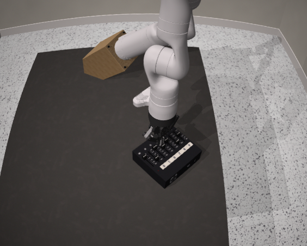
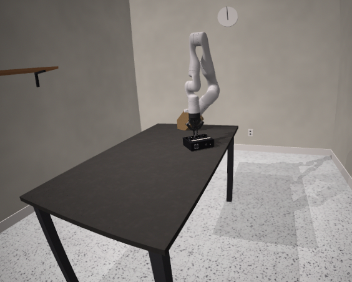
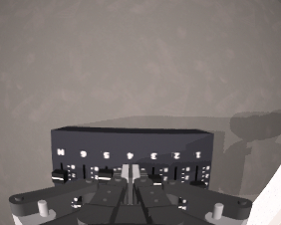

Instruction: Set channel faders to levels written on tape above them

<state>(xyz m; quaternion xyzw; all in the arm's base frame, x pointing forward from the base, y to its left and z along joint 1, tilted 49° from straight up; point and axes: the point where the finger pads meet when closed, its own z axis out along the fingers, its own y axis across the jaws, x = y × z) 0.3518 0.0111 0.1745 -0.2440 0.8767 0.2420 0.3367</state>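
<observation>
Nearest in the wrist view: black two-fingered pincer (image 3: 130, 186), clenched tight with nothing between the fingers, fingertips pressed together into a single narrow point. Tips lowered among the faders of the black box-shaped lighting desk (image 1: 174, 166), around the middle of the fader row; exact cap touched too small to tell. Beyond the tips, the desk's white channel labels on the dark panel, characters small but readable.

Desk standing flat on the dark matte tabletop (image 2: 118, 175), turned at an angle to the tabletop's edges, toward the far right part of the surface. Fader caps and scale marks visible as small pale ticks; individual levels not legible.

Above the desk, the white seven-joint arm (image 1: 163, 81): last link and wrist nearly vertical, pincer pointing straight down onto the desk. Higher up, forearm bent back at the elbow, upper links folded into a tall, narrow zigzag rising well over the desk in the exterior view.

Behind the desk, further along the tabletop, a tan wooden angular block (image 1: 104, 58) at the arm's foot, well apart from the desk. Farther still, beige wall with a round white clock (image 2: 227, 16) high above the arm, and a brown wooden wall shelf (image 2: 28, 70) far off to the desk's left.
</observation>
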